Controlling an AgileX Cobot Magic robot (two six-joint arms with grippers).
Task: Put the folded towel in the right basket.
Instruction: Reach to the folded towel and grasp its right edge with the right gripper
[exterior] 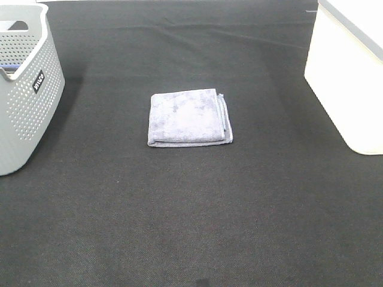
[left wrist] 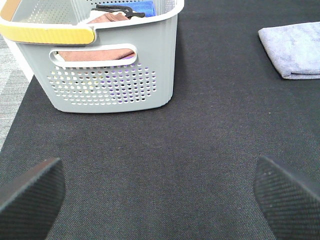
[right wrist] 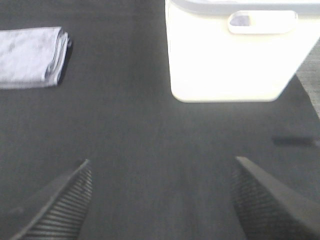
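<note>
Well apart from the released right end effector (right wrist: 162,164), folded towel (right wrist: 30,57), ungrasped.

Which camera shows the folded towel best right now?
Exterior high: the whole folded towel lies flat on the mat, every edge visible. Left wrist catches only a cropped part; right wrist shows more, but the frame edge cuts it.

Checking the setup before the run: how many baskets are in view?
2. A grey perforated basket stands at the left edge of the exterior view, and a white basket stands at the right edge. The folded towel lies between them. Both baskets are partly cropped, and any basket outside the frame would not show.
</note>
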